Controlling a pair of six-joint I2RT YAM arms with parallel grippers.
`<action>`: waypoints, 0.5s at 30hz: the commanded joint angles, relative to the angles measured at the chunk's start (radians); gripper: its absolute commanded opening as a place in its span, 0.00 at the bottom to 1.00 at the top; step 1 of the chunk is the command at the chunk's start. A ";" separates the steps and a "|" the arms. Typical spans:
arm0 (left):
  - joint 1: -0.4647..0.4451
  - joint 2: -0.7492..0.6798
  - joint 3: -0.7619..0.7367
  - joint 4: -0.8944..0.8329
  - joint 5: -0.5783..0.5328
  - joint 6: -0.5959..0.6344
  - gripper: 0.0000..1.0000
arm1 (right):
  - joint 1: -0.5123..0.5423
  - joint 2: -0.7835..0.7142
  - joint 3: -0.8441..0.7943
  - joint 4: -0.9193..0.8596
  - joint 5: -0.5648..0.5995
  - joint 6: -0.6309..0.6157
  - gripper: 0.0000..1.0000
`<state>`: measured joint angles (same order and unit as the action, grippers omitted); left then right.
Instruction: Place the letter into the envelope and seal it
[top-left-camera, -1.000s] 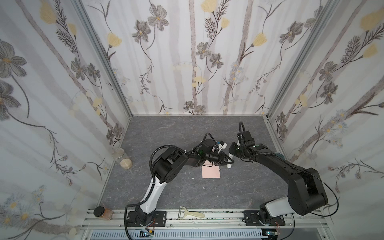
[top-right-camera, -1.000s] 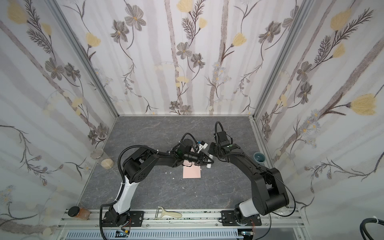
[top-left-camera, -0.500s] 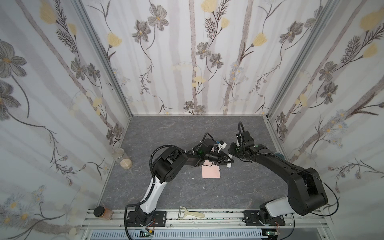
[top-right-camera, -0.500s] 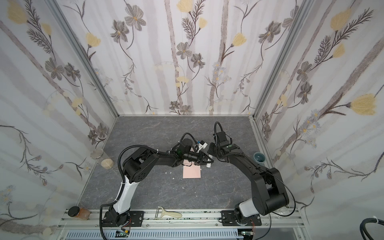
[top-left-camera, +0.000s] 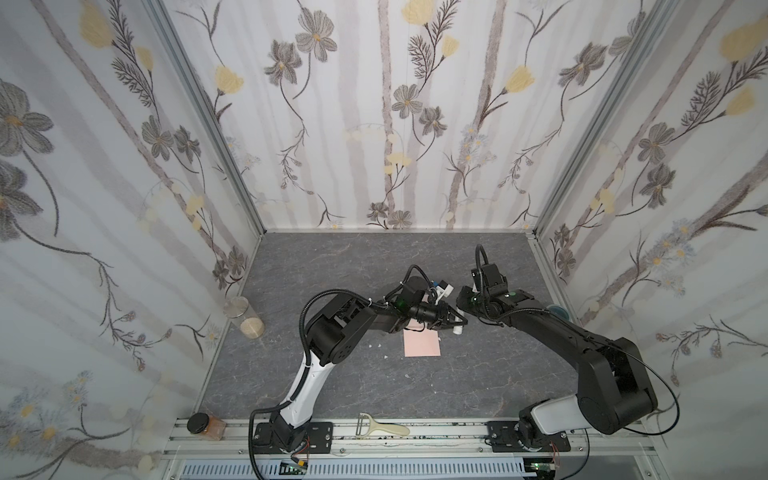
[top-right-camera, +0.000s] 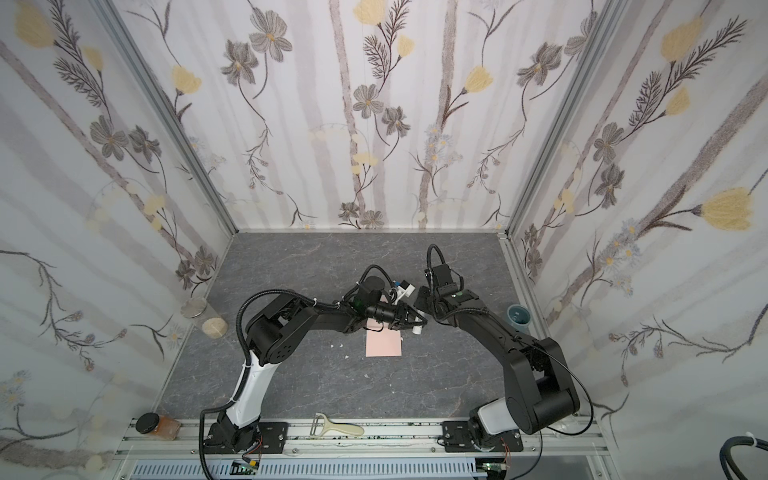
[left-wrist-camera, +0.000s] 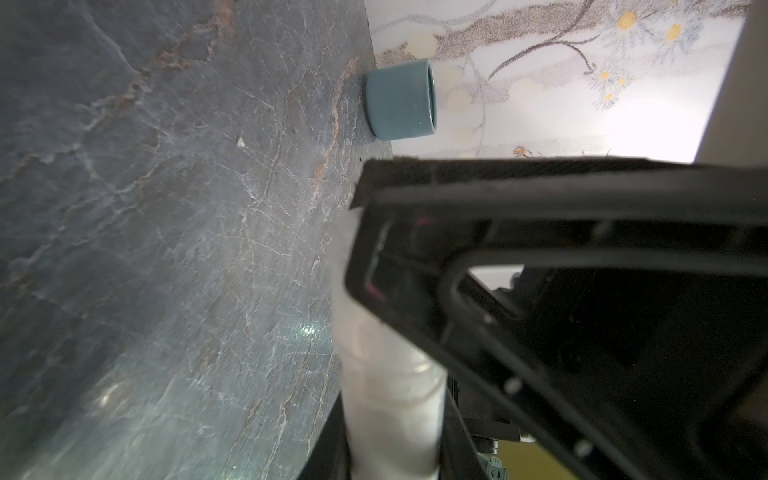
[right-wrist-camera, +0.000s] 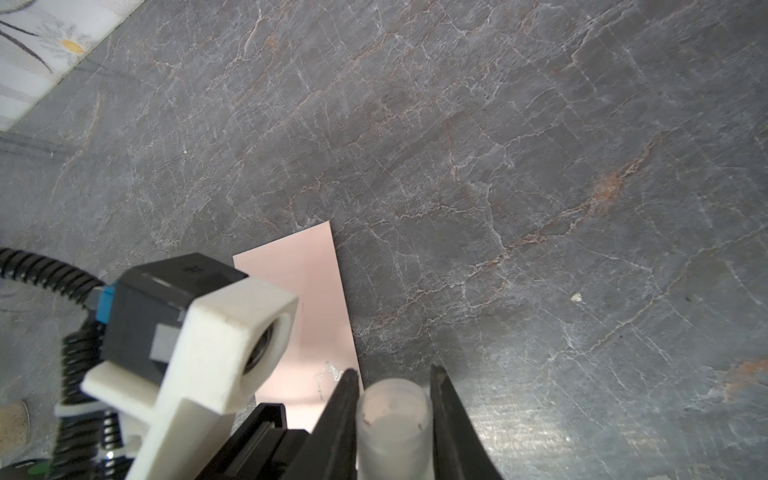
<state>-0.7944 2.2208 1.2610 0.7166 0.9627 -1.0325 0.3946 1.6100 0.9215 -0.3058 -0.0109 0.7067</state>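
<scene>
Envelope (right-wrist-camera: 309, 299) just beside right pincer (right-wrist-camera: 392, 372)

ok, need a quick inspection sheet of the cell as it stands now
Surface: grey marbled tabletop; a few small white scraps near the envelope.
Job's things: the envelope lies flat, far end hidden by the grippers; the letter not seen in any view.
Clutter: teal cup by the right wall; clear jar by the left wall; brown jar and peeler on the front rail.
Grippers: right gripper shut on the glue stick; left gripper appears clamped on the same tube, held above the table.
Cables: black hoses loop off both arms; no snag seen.
Surroundings: floral walls on three sides.
</scene>
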 joint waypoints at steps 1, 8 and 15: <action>0.007 0.002 0.014 0.062 -0.030 -0.013 0.00 | 0.008 -0.007 -0.008 -0.003 -0.032 0.020 0.27; 0.013 0.001 0.018 0.066 -0.035 -0.015 0.00 | 0.019 -0.007 -0.013 0.000 -0.037 0.028 0.26; 0.020 -0.002 0.022 0.069 -0.041 -0.015 0.00 | 0.035 -0.041 -0.026 0.001 -0.038 0.040 0.26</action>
<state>-0.7841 2.2219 1.2678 0.7242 0.9802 -1.0397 0.4183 1.5852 0.9001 -0.2752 0.0212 0.7292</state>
